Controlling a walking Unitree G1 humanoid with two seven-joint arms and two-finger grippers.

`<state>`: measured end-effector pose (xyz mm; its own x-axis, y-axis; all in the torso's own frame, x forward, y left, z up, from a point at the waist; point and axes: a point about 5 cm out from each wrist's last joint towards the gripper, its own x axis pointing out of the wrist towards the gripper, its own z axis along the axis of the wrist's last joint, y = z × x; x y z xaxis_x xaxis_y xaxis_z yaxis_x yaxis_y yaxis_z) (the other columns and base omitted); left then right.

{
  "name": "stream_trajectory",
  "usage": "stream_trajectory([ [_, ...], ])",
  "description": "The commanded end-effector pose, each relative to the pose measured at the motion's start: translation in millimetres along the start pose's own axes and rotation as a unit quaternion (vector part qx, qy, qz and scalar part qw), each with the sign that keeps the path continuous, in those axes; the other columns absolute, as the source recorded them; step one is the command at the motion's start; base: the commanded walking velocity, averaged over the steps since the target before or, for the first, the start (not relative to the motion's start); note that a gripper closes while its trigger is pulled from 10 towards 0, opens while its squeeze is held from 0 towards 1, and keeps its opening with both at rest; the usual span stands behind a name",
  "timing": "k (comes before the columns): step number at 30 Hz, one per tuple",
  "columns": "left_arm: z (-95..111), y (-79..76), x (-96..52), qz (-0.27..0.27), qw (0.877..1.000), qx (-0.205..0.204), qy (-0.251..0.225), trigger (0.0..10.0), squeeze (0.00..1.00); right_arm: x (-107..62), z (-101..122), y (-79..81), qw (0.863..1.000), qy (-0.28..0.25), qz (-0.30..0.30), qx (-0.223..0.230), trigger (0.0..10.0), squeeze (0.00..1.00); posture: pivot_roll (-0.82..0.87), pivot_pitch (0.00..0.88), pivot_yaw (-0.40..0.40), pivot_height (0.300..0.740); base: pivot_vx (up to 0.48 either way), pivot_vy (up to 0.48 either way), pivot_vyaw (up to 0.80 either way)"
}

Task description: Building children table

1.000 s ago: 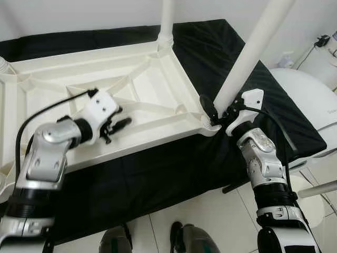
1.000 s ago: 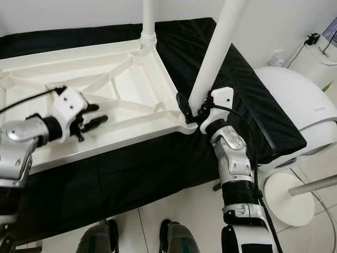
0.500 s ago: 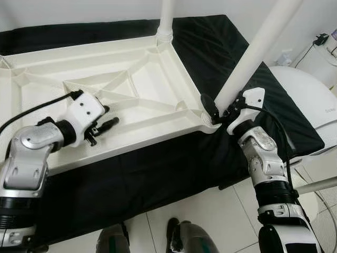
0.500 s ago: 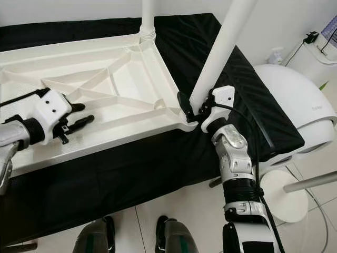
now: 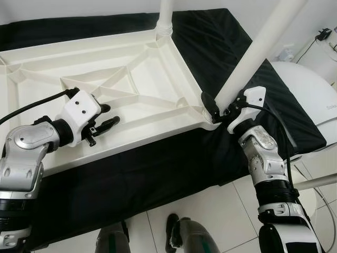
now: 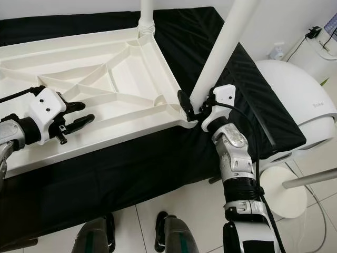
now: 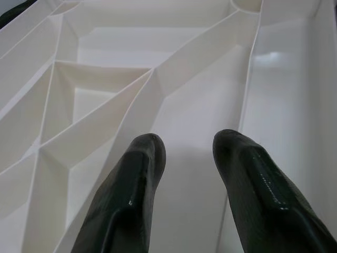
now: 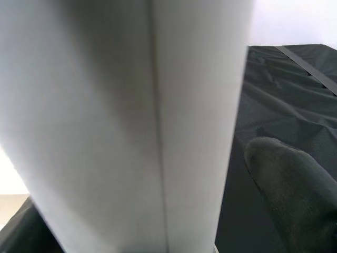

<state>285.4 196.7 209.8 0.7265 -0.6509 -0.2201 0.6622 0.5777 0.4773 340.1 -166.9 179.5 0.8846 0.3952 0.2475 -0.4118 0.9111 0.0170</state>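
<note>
Right now the work is at the leg-fitting stage: the white plastic tabletop (image 5: pixel 105 89) lies upside down on a bed spread with black cloth (image 5: pixel 221 47), its ribbed underside facing up, and the right gripper (image 5: pixel 217 112) has its two black fingers open around the base of a smooth, round white table leg (image 5: pixel 253 58) standing in the near right corner socket. A second leg (image 5: pixel 166 16) is already upright in the far right corner. The left gripper (image 5: pixel 105 117) hovers over the ribbing near the front rim, its fingers (image 7: pixel 134 195) parted and holding nothing; from its wrist camera the stiffening ribs run as thin walls forming shallow triangular pockets, glossy and hard-looking. My guess is the leg is being seated or twisted home, so the next move calls for a firm downward push or turn, with the left arm perhaps bracing the top against sliding on the soft cloth. A rounded white appliance (image 5: pixel 310 100) sits beside the bed, and the robot's feet (image 5: pixel 184 237) stand on pale floor tiles.
</note>
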Motion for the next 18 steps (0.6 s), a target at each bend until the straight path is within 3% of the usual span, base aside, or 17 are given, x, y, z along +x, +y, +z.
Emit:
stream_trajectory([
  [1, 3, -3.5, -0.7, -0.016, 1.000, -0.006, -0.009, 10.0, 0.00, -8.7, -10, -10.7, 0.999, 0.026, -0.022, 0.004, 10.0, 0.00, 0.03, 0.207, -0.096, 0.740, 0.000, 0.000, 0.00],
  [6, 0, -17.2, 2.3, -0.056, 0.998, 0.001, -0.004, 10.0, 0.00, -7.0, -9, -11.2, 0.999, 0.026, -0.019, 0.002, 10.0, 0.00, 0.02, 0.204, -0.099, 0.740, 0.000, 0.000, 0.00],
  [14, -10, -18.8, 3.6, -0.058, 0.997, 0.030, 0.030, 10.0, 0.00, -3.9, -7, -11.8, 1.000, 0.024, -0.019, 0.000, 10.0, 0.00, 0.02, 0.199, -0.101, 0.740, 0.000, 0.000, 0.00],
  [18, -12, -13.6, 4.1, -0.047, 0.998, 0.024, 0.038, 10.0, 0.00, -2.8, -4, -11.6, 1.000, 0.020, -0.019, -0.002, 10.0, 0.00, 0.01, 0.204, -0.100, 0.740, 0.000, 0.000, 0.00],
])
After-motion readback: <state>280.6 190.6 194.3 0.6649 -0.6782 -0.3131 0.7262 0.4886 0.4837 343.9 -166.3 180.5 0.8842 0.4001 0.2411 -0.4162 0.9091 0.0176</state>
